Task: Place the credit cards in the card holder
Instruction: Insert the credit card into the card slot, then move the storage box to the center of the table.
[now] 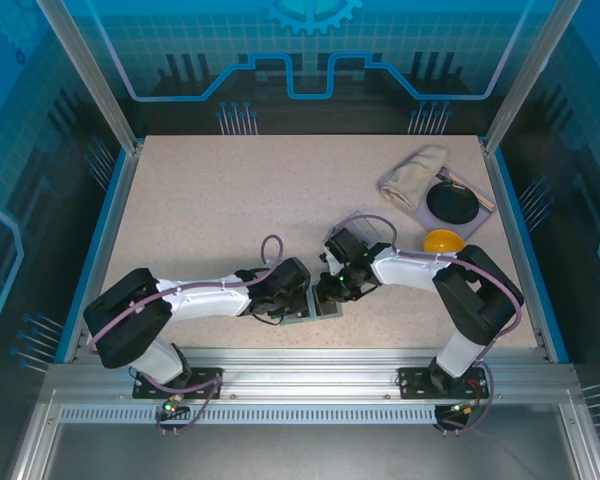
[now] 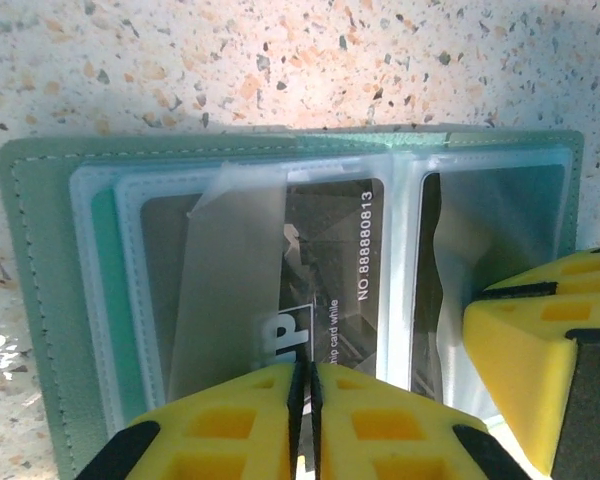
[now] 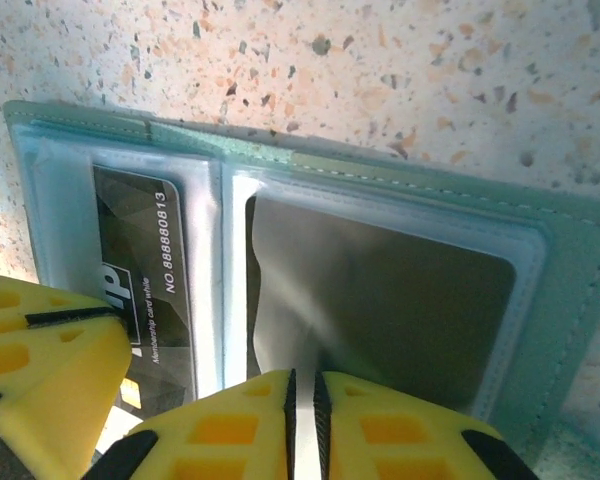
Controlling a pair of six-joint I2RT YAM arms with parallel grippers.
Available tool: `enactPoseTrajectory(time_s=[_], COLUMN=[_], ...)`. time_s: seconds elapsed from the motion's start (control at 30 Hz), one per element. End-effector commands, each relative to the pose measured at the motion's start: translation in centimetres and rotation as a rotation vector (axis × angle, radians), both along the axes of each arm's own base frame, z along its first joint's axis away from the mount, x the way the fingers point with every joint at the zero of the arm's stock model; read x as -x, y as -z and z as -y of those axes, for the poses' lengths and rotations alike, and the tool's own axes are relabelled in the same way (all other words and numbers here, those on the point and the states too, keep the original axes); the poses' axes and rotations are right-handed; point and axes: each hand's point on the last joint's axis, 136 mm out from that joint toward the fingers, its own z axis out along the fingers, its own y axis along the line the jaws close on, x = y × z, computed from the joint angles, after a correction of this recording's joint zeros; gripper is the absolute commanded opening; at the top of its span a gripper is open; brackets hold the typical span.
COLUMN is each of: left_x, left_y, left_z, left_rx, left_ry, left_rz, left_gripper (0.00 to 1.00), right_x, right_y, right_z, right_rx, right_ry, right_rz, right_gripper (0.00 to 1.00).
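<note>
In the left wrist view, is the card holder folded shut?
No, the card holder lies open on the table, with a dark card showing inside it.

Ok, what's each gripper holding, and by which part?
On the card holder, the left gripper pinches the near edge of the clear sleeve over the numbered card; the right gripper pinches the near edge of the neighbouring sleeve. Card or only plastic: unclear.

Beige cloth (image 1: 420, 165), black dish (image 1: 455, 203), perhaps orange ball (image 1: 444, 241)
</note>
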Motion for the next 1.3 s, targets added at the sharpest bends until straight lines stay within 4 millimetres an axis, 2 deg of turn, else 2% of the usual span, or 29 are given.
enactPoseTrajectory(time_s=[0.0,0.07,0.13,0.27,0.33,0.43,0.5,0.57,0.63,0.77,0.87,0.97,1.07,1.2,1.27], left_x=[0.5,0.2,-0.2,-0.6,-0.7,-0.9,-1.1,-1.3,-1.7,-3.0,-4.0,-4.9,-5.5,-6.2,-6.5], left_y=[-0.4,-1.4,-2.7,-4.5,-4.8,-4.7,-4.5,-4.4,-4.6,-4.9,-5.4,-5.6,-5.7,-5.8,-5.7], left_z=[-0.7,-0.5,-0.2,0.1,-0.2,-0.6,-0.9,-1.1,-1.0,-0.8,-0.5,-0.2,0.1,0.4,0.4], left_rx=[-0.027,-0.008,0.017,0.05,0.048,0.049,0.054,0.066,0.092,0.153,0.184,0.204,0.226,0.239,0.244], left_ry=[0.011,0.015,0.022,0.02,0.011,-0.012,-0.034,-0.048,-0.059,-0.071,-0.072,-0.07,-0.069,-0.066,-0.07], left_rz=[-0.002,0.024,0.056,0.097,0.102,0.094,0.082,0.077,0.076,0.056,0.054,0.045,0.041,0.037,0.031], left_gripper=[0.17,0.19,0.23,0.3,0.33,0.34,0.34,0.34,0.37,0.4,0.42,0.43,0.45,0.47,0.48], right_x=[-1.0,-1.6,-2.4,-3.4,-3.5,-2.9,-3.4,-4.4,-6.0,-9.4,-12.3,-15.2,-17.4,-19.0,-19.1], right_y=[-2.6,-4.1,-5.2,-5.5,-5.5,-5.7,-5.6,-6.0,-7.4,-10.0,-10.8,-10.7,-10.1,-8.0,-6.7], right_z=[-0.9,-0.4,1.0,3.6,3.8,2.8,3.8,5.3,6.6,9.1,10.8,11.7,11.4,10.9,10.6], right_rx=[-0.035,-0.006,0.067,0.2,0.196,0.146,0.209,0.281,0.318,0.327,0.308,0.252,0.193,0.126,0.105], right_ry=[-0.016,-0.016,-0.016,-0.012,-0.026,-0.058,-0.034,-0.006,0.034,0.103,0.146,0.175,0.164,0.175,0.175], right_rz=[0.044,0.095,0.155,0.208,0.207,0.191,0.204,0.239,0.286,0.356,0.373,0.349,0.314,0.233,0.183], right_gripper=[0.2,0.24,0.26,0.27,0.26,0.26,0.26,0.26,0.28,0.37,0.42,0.59,0.71,0.73,0.73])
